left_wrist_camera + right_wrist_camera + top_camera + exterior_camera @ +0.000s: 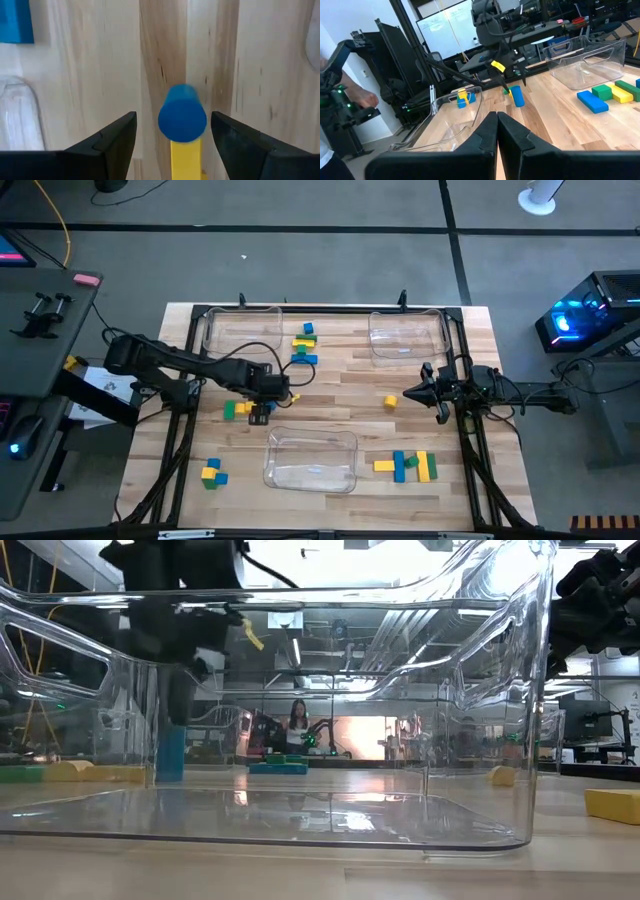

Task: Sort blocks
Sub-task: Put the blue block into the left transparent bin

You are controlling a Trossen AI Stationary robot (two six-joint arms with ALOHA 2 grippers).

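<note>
A blue block [182, 119] stands on end on the wooden table, also seen in the right wrist view [517, 96]. A yellow block [186, 157] lies right beside it, with a green block [229, 410] farther left. My left gripper [173, 120] points down over the blue block, open, one finger on each side with a gap to both. More blocks lie at the far middle [304, 345], near left [211, 473] and near right [410, 465]. My right gripper [407, 397] waits shut at the table's right, holding nothing.
Three clear trays stand on the table: far left [240, 330], far right [408, 335] and near middle [310, 460]. A single yellow block [390, 401] lies just in front of the right gripper. Black frame rails run along the table's sides.
</note>
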